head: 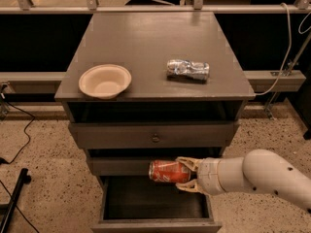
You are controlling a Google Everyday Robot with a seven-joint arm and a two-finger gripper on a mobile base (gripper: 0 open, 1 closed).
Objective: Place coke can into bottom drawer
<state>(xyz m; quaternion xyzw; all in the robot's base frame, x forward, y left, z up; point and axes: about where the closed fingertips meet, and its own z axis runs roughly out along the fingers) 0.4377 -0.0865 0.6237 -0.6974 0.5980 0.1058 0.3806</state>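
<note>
Coke can [164,171] in gripper [180,173] — over bottom drawer [154,203]

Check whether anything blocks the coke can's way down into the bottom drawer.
Nothing visible does. The gripper holds the coke can on its side just above the open bottom drawer, in front of the middle drawer; nothing shows in the gap below the can.

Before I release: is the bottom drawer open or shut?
Open. The bottom drawer is pulled out with its dark interior exposed, below the coke can held sideways in the gripper.
</note>
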